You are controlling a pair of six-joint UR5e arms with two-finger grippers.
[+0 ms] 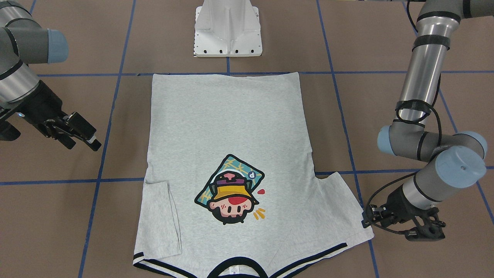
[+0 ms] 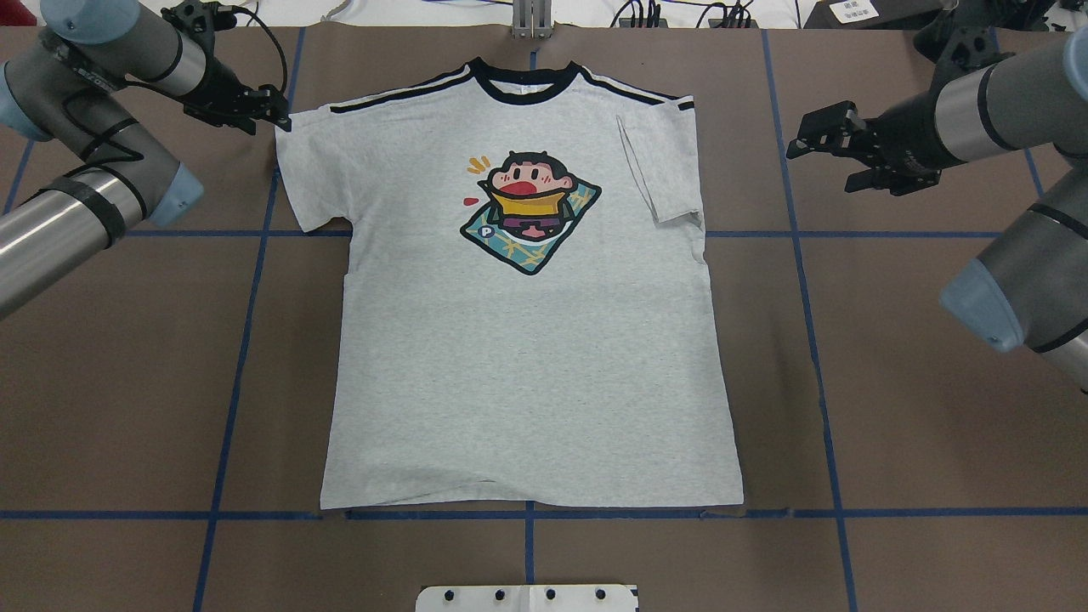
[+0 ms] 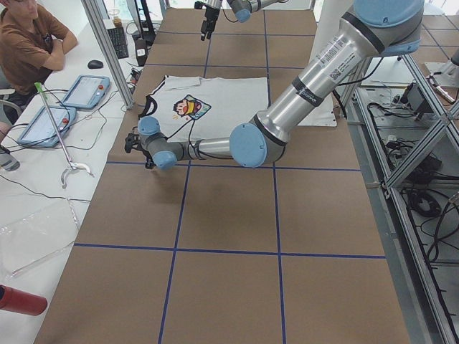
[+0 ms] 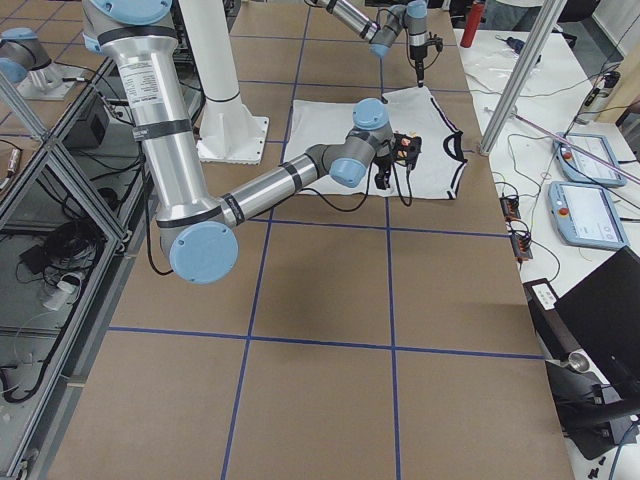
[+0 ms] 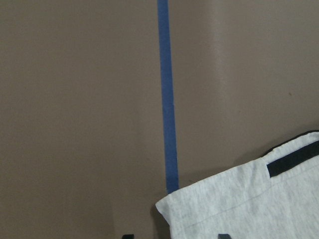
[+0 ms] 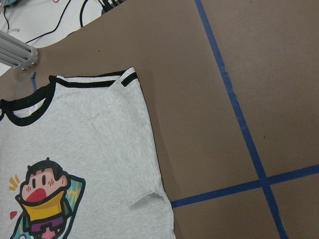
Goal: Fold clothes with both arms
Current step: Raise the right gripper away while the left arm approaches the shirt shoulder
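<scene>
Overhead exterior, left gripper [image 2: 274, 116] at T-shirt [image 2: 527, 365] sleeve — right gripper [image 2: 816, 151] apart

The only mark that can be read is a dark letter "P" [image 2: 486, 230] in a small round badge on the teal mat of the cartoon print [image 2: 529, 212] on the T-shirt [image 2: 527, 365]. In the front-facing view it stands upside down. The shirt's white neck label [image 2: 523, 87], a sticker [image 3: 326, 51] on the left arm [image 3: 287, 107] and a white tag [image 2: 852, 10] beyond the desk's far edge carry print too small to read.
</scene>
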